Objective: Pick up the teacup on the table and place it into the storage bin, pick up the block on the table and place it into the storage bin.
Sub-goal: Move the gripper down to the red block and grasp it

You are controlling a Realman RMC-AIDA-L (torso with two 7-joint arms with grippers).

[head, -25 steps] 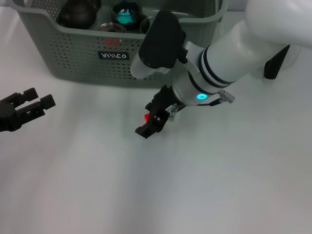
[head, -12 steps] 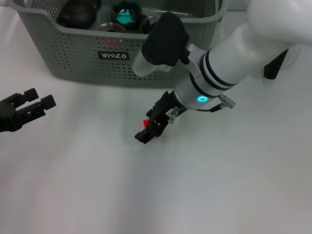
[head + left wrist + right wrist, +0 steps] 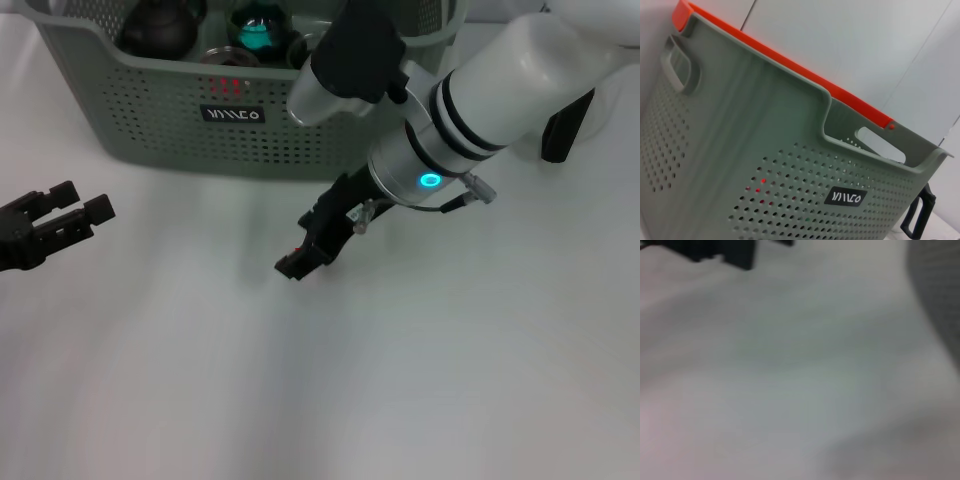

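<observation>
The grey-green storage bin (image 3: 150, 110) stands at the back of the white table and fills the left wrist view (image 3: 765, 165). Dark round vessels (image 3: 160, 25) lie inside it; I cannot tell which one is the teacup, and no teacup shows on the table. The block (image 3: 302, 250) is a small red sliver on the table, mostly hidden by my right gripper (image 3: 300, 255), which is down on it just in front of the bin. My left gripper (image 3: 62, 215) hovers open and empty at the table's left edge.
A teal-lit object (image 3: 258, 30) sits in the bin beside the dark vessels. An orange strip (image 3: 790, 70) runs behind the bin's far rim. A black handle (image 3: 920, 215) shows past the bin's corner. The right arm's white forearm (image 3: 470, 110) crosses the bin's right end.
The right gripper has closed in over the red block, which now shows far less. The right forearm has swung up and to the right. The left arm has stayed still.
</observation>
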